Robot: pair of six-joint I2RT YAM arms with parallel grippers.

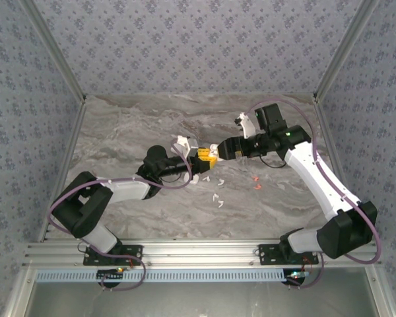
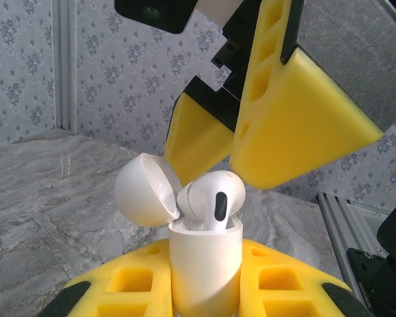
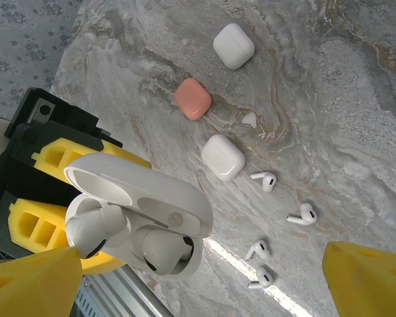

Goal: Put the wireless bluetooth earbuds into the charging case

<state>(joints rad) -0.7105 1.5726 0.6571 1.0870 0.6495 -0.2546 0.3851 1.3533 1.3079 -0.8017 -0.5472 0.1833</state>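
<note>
Tiny white stemmed plastic earbuds [image 2: 211, 198] sit in the open white charging case [image 2: 204, 264], which the left hand [image 1: 199, 156] clamps; the right hand [image 1: 219, 149] hangs spread wide over it. Light and slick, they'd likely squirt from a hard pinch, so they're best held by the rounded head.

your top camera looks down from above and behind over the whole table [image 1: 152, 119]. both wrist cameras, close in, share the open charging case [image 2: 204, 264].

Bright, even light, soft shadows; glare streaks the table [image 3: 356, 152] (close foreground blurs).
</note>
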